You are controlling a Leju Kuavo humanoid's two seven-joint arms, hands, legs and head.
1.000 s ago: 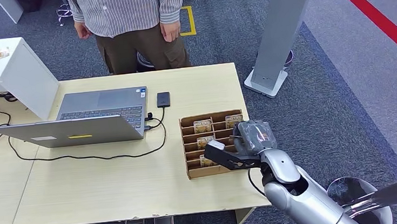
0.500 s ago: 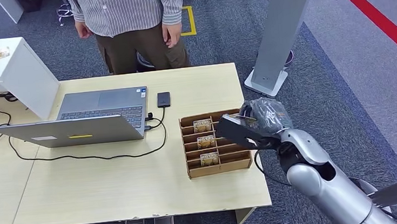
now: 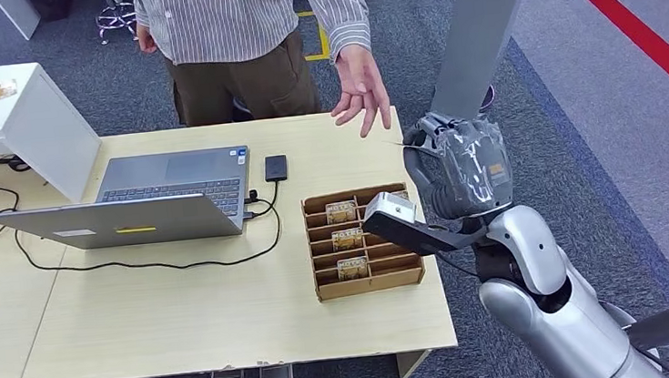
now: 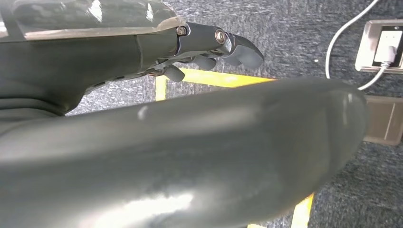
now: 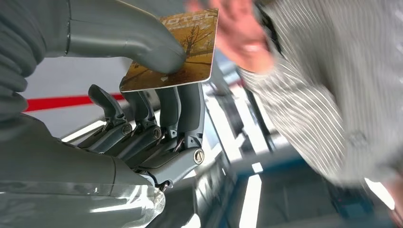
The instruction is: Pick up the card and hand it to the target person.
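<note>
My right hand (image 3: 459, 174) is raised above the table's right edge, beyond the cardboard card box (image 3: 319, 245). In the right wrist view the thumb and fingers (image 5: 177, 102) pinch a brown hotel card (image 5: 177, 52), held flat and pointing at the person. The person (image 3: 235, 33) in a striped shirt stands behind the table, with an open hand (image 3: 361, 91) reaching out, palm up, close to my right hand but apart from the card. That hand (image 5: 237, 33) is blurred just beyond the card. My left hand (image 4: 216, 45) hangs over the floor, fingers loosely apart, holding nothing.
The box holds several more cards (image 3: 347, 238). A laptop (image 3: 162, 195) with a cable, and a small black device (image 3: 275, 168), lie on the wooden table (image 3: 186, 312). A white cabinet (image 3: 5, 117) stands at left, a grey kiosk stand (image 3: 474, 49) at right.
My right hand has lifted from the card box, up and to the right, with the card. The person has raised an arm and stretched an open hand toward it.
</note>
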